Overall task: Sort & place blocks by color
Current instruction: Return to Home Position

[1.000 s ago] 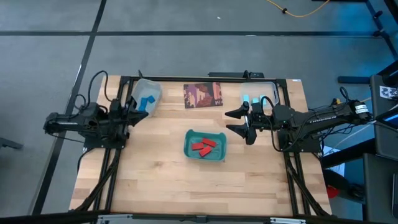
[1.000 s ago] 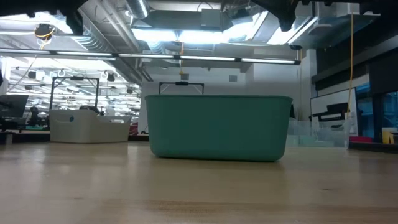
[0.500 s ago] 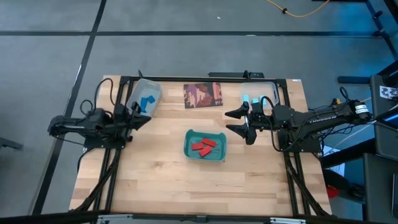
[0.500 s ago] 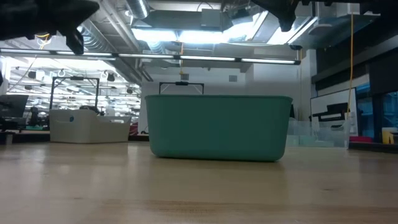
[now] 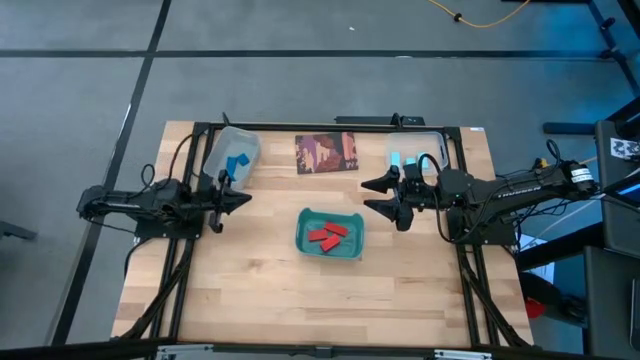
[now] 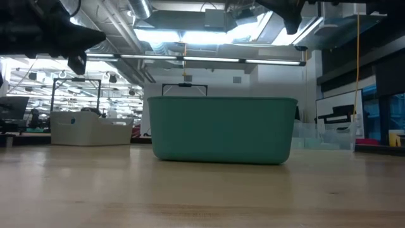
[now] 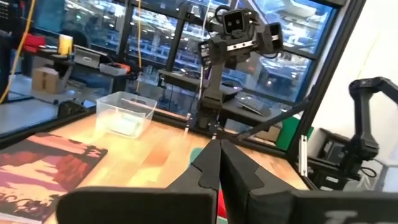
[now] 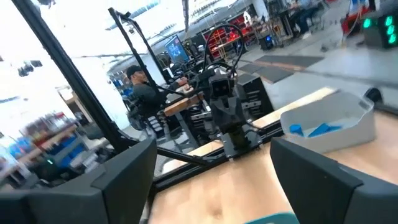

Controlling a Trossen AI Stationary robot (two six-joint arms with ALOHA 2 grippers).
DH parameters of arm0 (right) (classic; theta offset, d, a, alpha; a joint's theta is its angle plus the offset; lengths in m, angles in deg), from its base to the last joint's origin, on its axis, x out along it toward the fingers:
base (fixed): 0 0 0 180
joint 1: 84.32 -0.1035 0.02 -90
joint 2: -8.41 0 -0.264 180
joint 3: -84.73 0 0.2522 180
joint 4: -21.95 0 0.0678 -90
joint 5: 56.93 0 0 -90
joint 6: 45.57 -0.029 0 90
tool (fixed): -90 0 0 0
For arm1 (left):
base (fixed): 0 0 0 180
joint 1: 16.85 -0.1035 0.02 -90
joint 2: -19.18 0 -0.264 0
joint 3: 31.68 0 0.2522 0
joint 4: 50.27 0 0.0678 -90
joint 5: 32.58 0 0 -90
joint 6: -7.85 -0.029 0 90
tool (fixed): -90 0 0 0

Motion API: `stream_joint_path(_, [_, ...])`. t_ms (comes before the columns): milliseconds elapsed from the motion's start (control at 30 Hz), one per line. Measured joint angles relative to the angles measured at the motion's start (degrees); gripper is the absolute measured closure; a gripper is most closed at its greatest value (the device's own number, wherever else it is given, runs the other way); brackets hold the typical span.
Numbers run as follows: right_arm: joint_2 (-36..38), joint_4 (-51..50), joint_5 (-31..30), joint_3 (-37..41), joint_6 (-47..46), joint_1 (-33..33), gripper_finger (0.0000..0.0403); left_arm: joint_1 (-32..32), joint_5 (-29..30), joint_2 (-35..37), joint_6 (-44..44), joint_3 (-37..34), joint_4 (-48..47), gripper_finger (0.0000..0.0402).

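Note:
Three red blocks lie in the teal tray at the table's middle. Dark blue blocks lie in a clear bin at the far left. Cyan blocks lie in a second clear bin at the far right. My left gripper is shut and empty, level above the table, left of the tray and nearer than the blue blocks' bin. My right gripper stands open and empty, high above the table, right of the tray.
A brownish-red printed card lies flat at the far middle, between the two bins. Dark frame rails run along the table's left, right and far sides. Bare wood stretches from the tray to the near edge. A person sits beyond the table.
My left gripper has sunk and drawn away from the bin with the blue blocks, toward the table's near edge, staying shut and empty. The blocks, the tray and the bins lie as before.

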State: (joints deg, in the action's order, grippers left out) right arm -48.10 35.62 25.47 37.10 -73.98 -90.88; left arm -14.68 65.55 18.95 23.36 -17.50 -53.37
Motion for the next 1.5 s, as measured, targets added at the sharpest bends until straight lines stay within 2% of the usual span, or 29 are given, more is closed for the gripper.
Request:
stream_joint_path(200, [0.0, 0.0, 0.2, 0.0, -5.6, 0.0, 0.0089, 0.0, 1.6, 0.0, 0.7, 0.0, -0.6, 0.0401])
stream_joint_path(333, [2.0, -2.2, 3.8, 0.0, -5.9, 0.3, 0.0123, 0.0, 1.6, 0.0, 0.7, 0.0, -1.0, 0.0402])
stream_joint_path(500, [9.3, -12.8, 9.6, 0.1, -3.8, 1.5, 0.0224, 0.0, 1.6, 0.0, 0.8, 0.0, -1.0, 0.0402])
stream_joint_path(667, [19.5, -20.1, 10.8, 1.0, 3.3, 1.5, 0.0358, 0.0, 1.6, 0.0, 0.8, 0.0, -1.0, 0.0402])
stream_joint_path(733, [24.2, -21.0, 11.2, 3.1, 4.8, 1.5, 0.0390, 0.0, 1.7, 0.0, 0.8, 0.0, -1.0, 0.0402])
stream_joint_path(967, [43.1, -22.4, 10.1, 12.2, 3.3, 1.5, 0.0399, 0.0, 1.7, 0.0, 0.8, 0.0, -1.0, 0.0401])
stream_joint_path(1200, [56.5, -29.6, 8.6, 13.2, 4.8, 1.5, 0.0401, 0.0, 1.7, 0.0, 0.8, 0.0, -1.0, 0.0401])
stream_joint_path(1300, [56.2, -33.1, 7.7, 12.4, 5.4, 1.5, 0.0401, 0.0, 1.7, 0.0, 0.8, 0.0, -1.0, 0.0401])
stream_joint_path(1500, [56.5, -33.1, 7.7, 12.0, 6.9, 1.5, 0.0402, 0.0, 1.7, -0.1, 0.8, 0.0, -1.0, 0.0401])
